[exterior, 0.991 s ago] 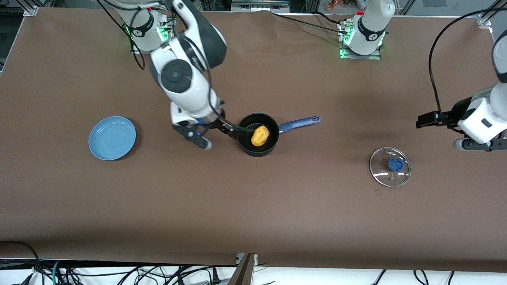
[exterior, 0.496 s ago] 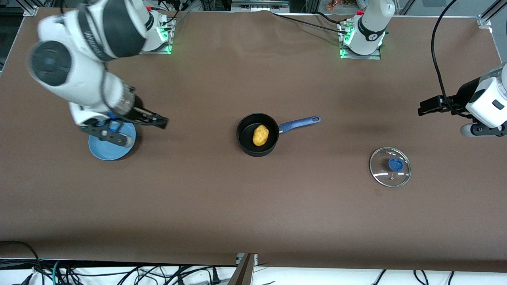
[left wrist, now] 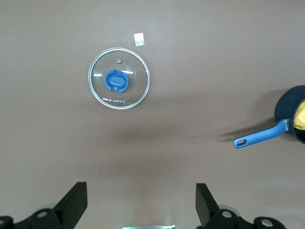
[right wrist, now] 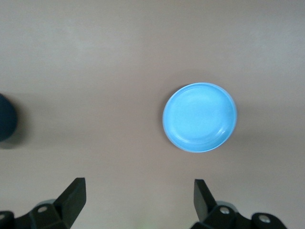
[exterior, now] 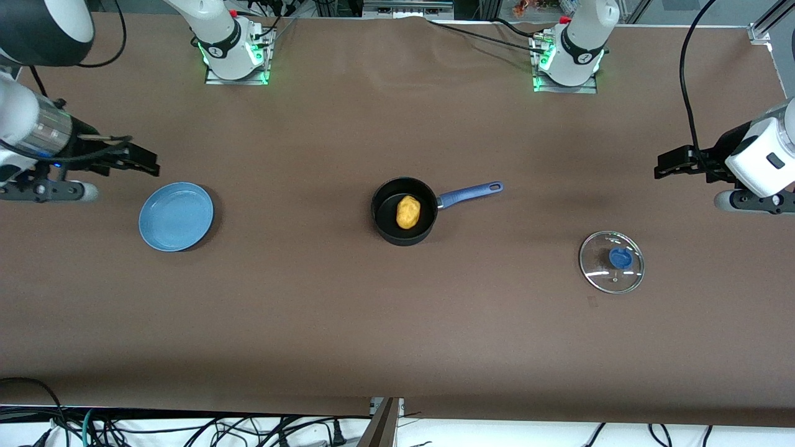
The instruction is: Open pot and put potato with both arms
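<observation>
Potato (exterior: 408, 212) sits in the pot (exterior: 403, 211), lid (exterior: 612, 261) off on the table toward the left arm's end. Both grippers spread, empty — right gripper (exterior: 133, 158) over bare table near the plate (exterior: 176, 216), left gripper (exterior: 674, 169) up by the lid. Little risk — 1: a stray arm sweep could clip the lid.

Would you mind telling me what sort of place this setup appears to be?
Probably a robotics lab: two arms bolted to a brown-covered table, loose cables along its edge, and only staged kitchenware, a pot, lid and plate.
</observation>
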Robot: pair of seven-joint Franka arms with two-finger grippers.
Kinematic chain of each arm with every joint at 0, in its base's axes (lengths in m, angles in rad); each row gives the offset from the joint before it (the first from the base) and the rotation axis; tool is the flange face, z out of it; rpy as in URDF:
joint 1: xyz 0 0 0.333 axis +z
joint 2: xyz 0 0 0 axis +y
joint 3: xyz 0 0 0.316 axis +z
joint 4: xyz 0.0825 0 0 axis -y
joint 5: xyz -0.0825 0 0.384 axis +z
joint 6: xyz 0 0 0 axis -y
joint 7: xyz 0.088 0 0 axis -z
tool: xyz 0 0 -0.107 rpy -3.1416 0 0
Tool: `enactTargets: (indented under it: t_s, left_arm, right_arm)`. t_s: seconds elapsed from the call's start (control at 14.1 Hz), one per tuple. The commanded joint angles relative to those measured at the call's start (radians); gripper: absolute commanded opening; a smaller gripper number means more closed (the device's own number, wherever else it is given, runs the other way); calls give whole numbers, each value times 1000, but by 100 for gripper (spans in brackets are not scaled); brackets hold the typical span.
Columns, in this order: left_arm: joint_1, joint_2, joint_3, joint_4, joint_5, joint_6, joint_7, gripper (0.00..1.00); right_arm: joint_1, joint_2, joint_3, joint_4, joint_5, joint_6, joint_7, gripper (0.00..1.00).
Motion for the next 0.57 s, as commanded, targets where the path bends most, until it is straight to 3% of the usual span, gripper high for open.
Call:
enactTargets:
  t_s: [0.0,0.5]
  left_arm:
    - [10,-4,-6,8,-9,-13,21,100]
    - [10,-4,-5,9,-6,-14,15,100]
  right_arm:
    - [-84,-120,67,-172,-25,83,-39,100]
    - [-103,-110,65,-120,-23,23,-42,100]
